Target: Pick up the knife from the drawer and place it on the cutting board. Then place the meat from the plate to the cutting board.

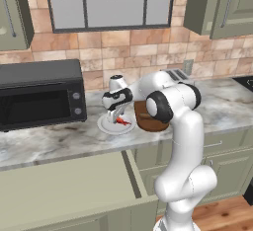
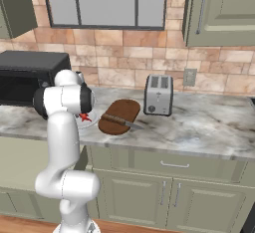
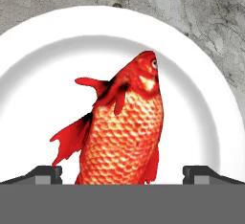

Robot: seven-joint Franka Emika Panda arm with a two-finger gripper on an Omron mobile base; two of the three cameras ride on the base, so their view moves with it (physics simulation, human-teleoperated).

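Observation:
The meat, a red-orange fish, lies on the round white plate on the marble counter. My gripper hangs open just above it, one fingertip on each side of the fish's tail end, and nothing is gripped. From the left base view the gripper points down over the plate and the meat. The dark brown cutting board lies right of the plate, with the knife resting across it. The drawer stands pulled out below the counter.
A black microwave stands on the counter left of the plate. A silver toaster sits behind the board to the right. Closed cabinet doors and handled drawers run below the counter, and a stove edge lies far right.

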